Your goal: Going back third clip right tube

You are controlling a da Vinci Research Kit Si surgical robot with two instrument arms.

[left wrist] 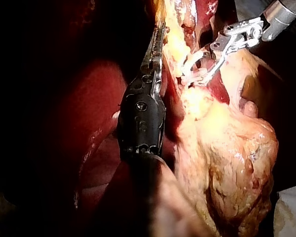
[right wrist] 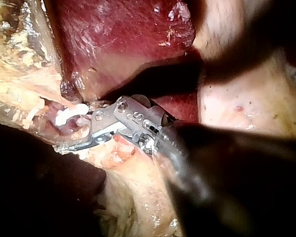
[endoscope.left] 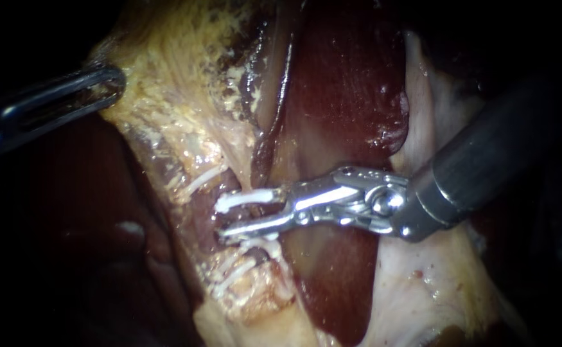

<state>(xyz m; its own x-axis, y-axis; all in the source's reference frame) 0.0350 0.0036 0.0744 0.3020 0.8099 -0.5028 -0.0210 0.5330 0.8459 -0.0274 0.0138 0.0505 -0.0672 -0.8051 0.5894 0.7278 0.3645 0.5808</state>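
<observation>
Steel-bright, the right instrument (endoscope.left: 232, 217) reaches in across the dark red liver (endoscope.left: 345, 83). Its end effector stands apart, with a clear gap between the two jaws. A white clip (endoscope.left: 245, 199) lies along the upper jaw out to its tip. The lower jaw runs bare beneath it, and I cannot tell whether that jaw touches the clip. The jaws straddle a pinkish tube (endoscope.left: 205, 212) at the edge of the yellow fatty tissue (endoscope.left: 165, 83). On the same strip an upper clip (endoscope.left: 203, 178) sits just beyond the upper jaw, and a lower clip (endoscope.left: 236, 273) sits just beyond the lower jaw; both are thin and white. In the right wrist view the right instrument (right wrist: 64, 131) gapes likewise, the white clip at its far end against the tube. The dark left instrument (endoscope.left: 112, 83) is clamped on a corner of the yellow fatty tissue, well apart from the clips. In the left wrist view its end effector lies closed, edge-on against that tissue.
</observation>
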